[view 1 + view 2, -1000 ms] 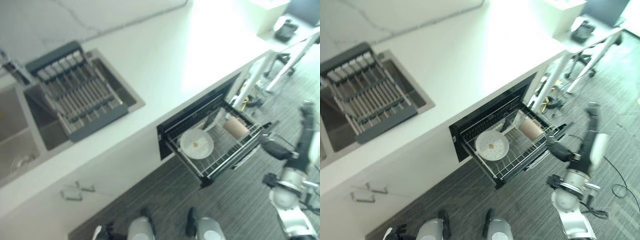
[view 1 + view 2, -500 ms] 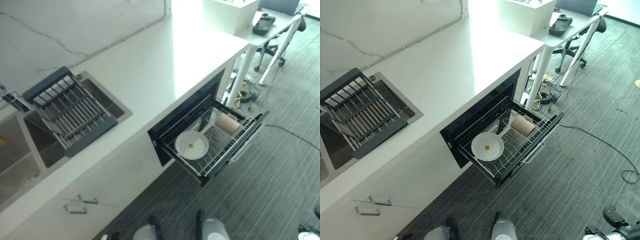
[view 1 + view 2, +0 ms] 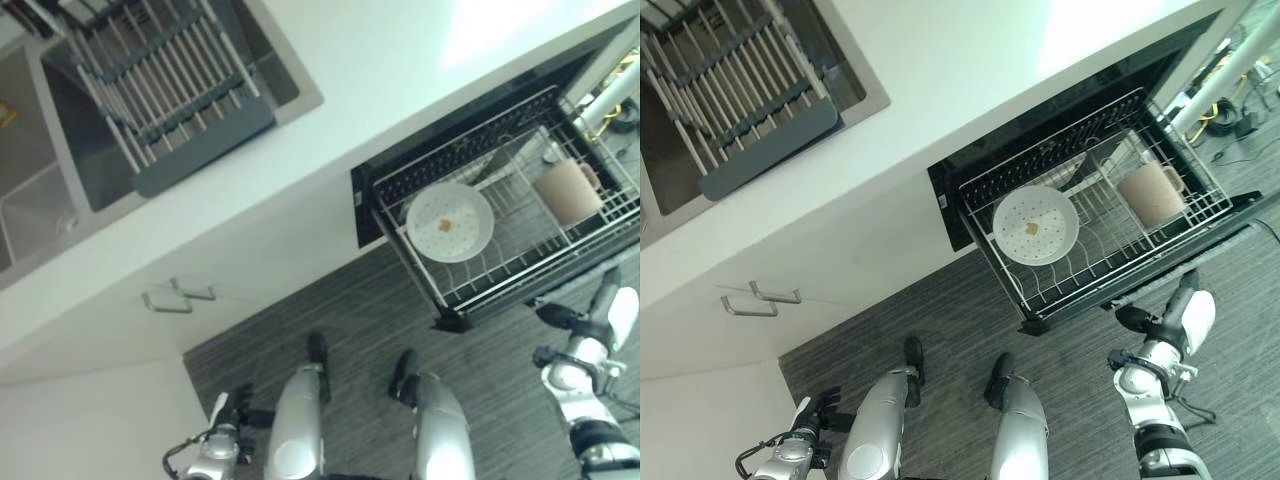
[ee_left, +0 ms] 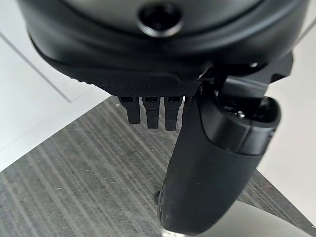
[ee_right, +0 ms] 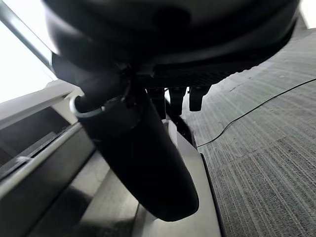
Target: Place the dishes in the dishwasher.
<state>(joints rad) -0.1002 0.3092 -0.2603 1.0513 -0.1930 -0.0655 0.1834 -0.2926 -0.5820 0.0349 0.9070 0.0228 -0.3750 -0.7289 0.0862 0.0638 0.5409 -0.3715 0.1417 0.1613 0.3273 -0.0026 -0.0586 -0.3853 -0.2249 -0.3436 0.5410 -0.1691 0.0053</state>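
Now right robot hand (image 3: 1188,312) hangs empty beside dishwasher rack (image 3: 1200,222).

A glossy white plate (image 3: 1035,226) and a matt tan mug (image 3: 1150,194) sit in the dishwasher's thin metal wire rack (image 3: 1110,255) beneath a smooth white countertop (image 3: 970,70), above rough, ribbed grey carpet (image 3: 940,330).
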